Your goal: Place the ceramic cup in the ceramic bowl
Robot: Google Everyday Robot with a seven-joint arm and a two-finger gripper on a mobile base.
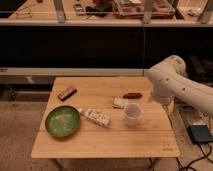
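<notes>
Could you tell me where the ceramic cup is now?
The ceramic cup stands on the table's right half, beside the small white packet, left of the arm; the gripper is hidden.

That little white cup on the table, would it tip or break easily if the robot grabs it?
Likely rigid and breakable: the ceramic cup looks hard and smooth. Standing upright and tapered, it might tip if nudged near its rim. The gripper hangs beside it, not touching.
</notes>
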